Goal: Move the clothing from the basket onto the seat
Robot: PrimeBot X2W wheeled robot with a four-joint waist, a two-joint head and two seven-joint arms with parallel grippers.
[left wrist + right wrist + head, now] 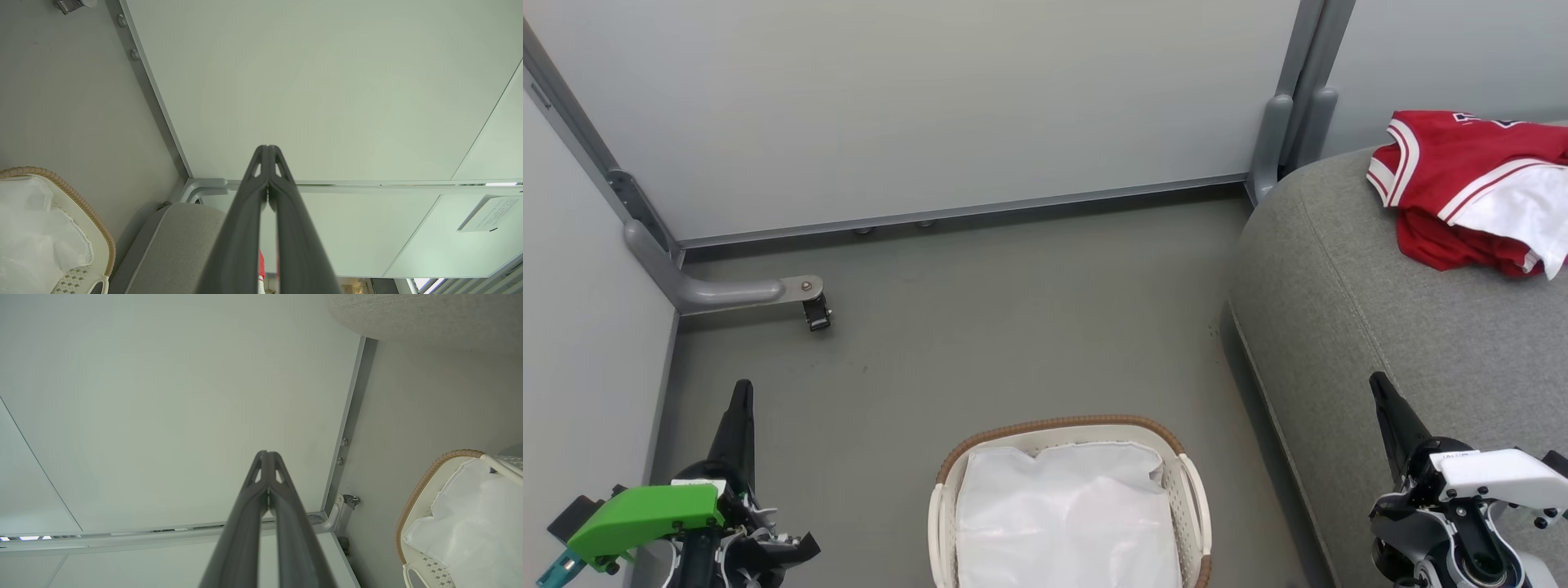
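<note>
Clothing lies on seat, apparently well beyond right claw.

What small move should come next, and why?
Probably none, the task looks done: the red jersey lies on the grey sofa cushion, the basket holds just its white liner, and the left gripper and right gripper are shut, empty.

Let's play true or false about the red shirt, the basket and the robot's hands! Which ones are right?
1. The red jersey lies on the grey seat. True.
2. The basket holds the jersey. False: its white liner lies inside; the jersey is on the seat.
3. The left hand is shut. True.
4. The right hand grips the jersey. False: it is shut on nothing, apart from the jersey.
</note>
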